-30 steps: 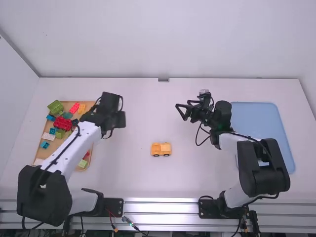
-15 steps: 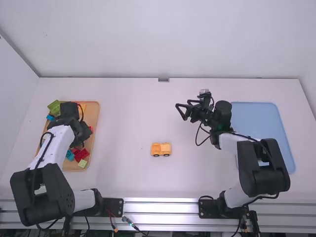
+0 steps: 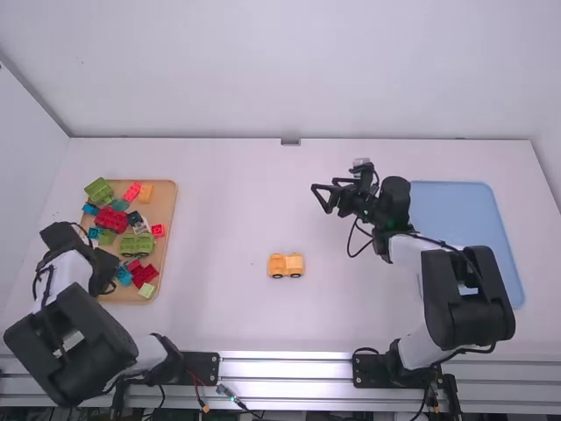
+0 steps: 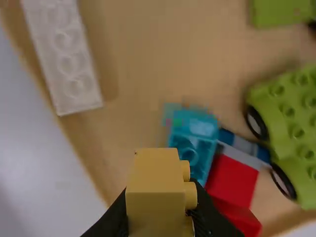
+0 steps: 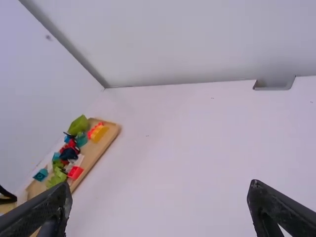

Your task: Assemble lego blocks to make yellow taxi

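My left gripper [image 3: 107,274] is over the near left part of the brick tray [image 3: 166,203]. In the left wrist view, the left gripper [image 4: 160,210] is shut on a yellow block [image 4: 155,182] with its studs facing sideways, above the tray's blue and red bricks. The yellow taxi body [image 3: 286,265], on dark wheels, stands upright on the table between the arms. My right gripper [image 3: 322,199] hangs beyond and to the right of the taxi body; in the right wrist view, the right gripper [image 5: 159,197] has widely parted fingers with nothing between them.
The tray holds a green wheeled piece [image 3: 138,245], a dark red brick [image 3: 110,219], an orange-yellow brick [image 3: 145,193], a white brick [image 4: 64,54] and several others. A flat blue tray [image 3: 469,219] lies at the right, partly under the right arm.
My left arm has swung from the tray's right side across it to its left edge and back toward its base. The right arm and the taxi body have kept still.
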